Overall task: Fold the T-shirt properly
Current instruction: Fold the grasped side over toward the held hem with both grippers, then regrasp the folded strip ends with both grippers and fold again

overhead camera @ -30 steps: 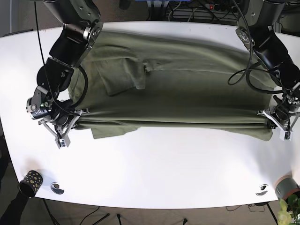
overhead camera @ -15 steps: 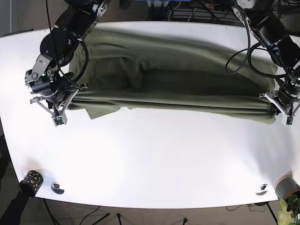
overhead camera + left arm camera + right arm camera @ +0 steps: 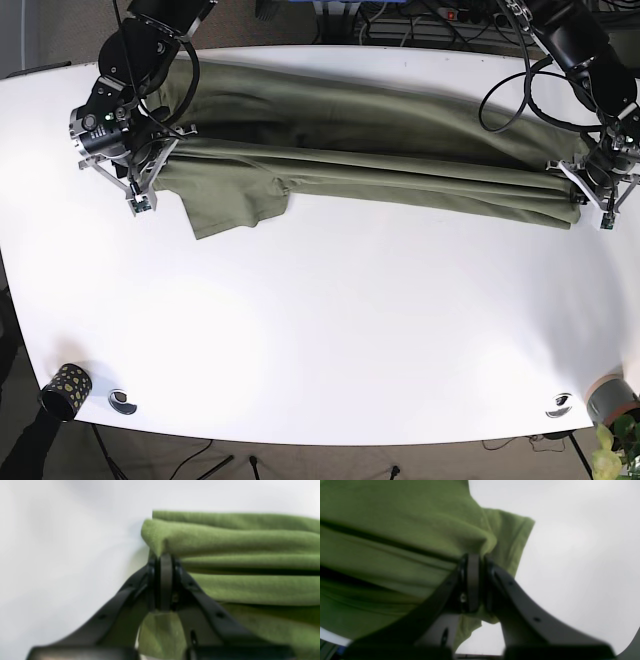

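The olive-green T-shirt (image 3: 380,150) lies stretched across the far half of the white table (image 3: 330,330), its near edge doubled over into a long band. A sleeve (image 3: 235,205) sticks out toward me at the left. My right gripper (image 3: 140,185) is shut on the shirt's left corner; the right wrist view shows cloth (image 3: 402,535) pinched between the black fingers (image 3: 472,580). My left gripper (image 3: 595,195) is shut on the right corner, where bunched folds (image 3: 225,545) rise from the closed fingertips (image 3: 165,580).
A dark patterned cup (image 3: 65,388) stands at the near left corner beside a small metal fitting (image 3: 122,401). Another fitting (image 3: 559,404) and a grey cup (image 3: 612,398) sit at the near right corner. Cables run behind the table's far edge.
Both grippers have carried the shirt's near edge away from me toward the far side, folding it over the body. The visible shirt is now a narrower band.
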Controlling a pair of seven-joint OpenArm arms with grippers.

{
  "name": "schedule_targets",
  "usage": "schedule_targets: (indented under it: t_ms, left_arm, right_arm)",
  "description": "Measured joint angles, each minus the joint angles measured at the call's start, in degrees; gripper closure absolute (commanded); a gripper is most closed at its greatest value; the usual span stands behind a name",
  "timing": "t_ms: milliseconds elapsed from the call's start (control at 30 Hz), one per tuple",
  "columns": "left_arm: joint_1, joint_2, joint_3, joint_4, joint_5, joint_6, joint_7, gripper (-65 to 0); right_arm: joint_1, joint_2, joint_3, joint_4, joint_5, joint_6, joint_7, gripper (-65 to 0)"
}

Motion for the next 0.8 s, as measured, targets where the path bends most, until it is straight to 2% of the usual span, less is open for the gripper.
schedule_targets:
  t_ms: [100,167,233,400,500,800]
  left_arm:
    - [0.5,-0.1,0.0,0.0,0.7,0.2,0.1,-25.4]
    - [0.7,-0.2,-0.1,0.0,1.0,0.7,0.2,-33.5]
    - [1.0,-0.3,-0.1,0.0,0.9,0.8,0.0,-37.8]
    - [1.3,-0.2,-0.1,1.3,0.9,0.8,0.3,-37.8]
    - [1.0,-0.3,-0.1,4.2,0.8,0.8,0.2,-37.8]
    - [-0.6,-0.1,4.0,8.3,0.0,0.8,-0.1,-37.8]
  right_arm:
    - [-0.7,0.1,0.3,0.0,-1.3,0.0,-0.2,-38.0]
    - [-0.9,0.4,0.7,0.0,-1.6,0.0,-0.6,-42.6]
    - [-0.7,0.5,0.7,0.1,-2.1,0.0,-0.6,-43.0]
    - [1.8,0.3,0.7,0.1,-1.7,-0.02,-0.7,-43.0]
    - [4.9,0.5,0.6,-1.3,1.3,-0.04,-0.4,-43.0]
    - [13.5,0.4,0.5,-17.9,6.3,-0.2,0.5,-43.0]
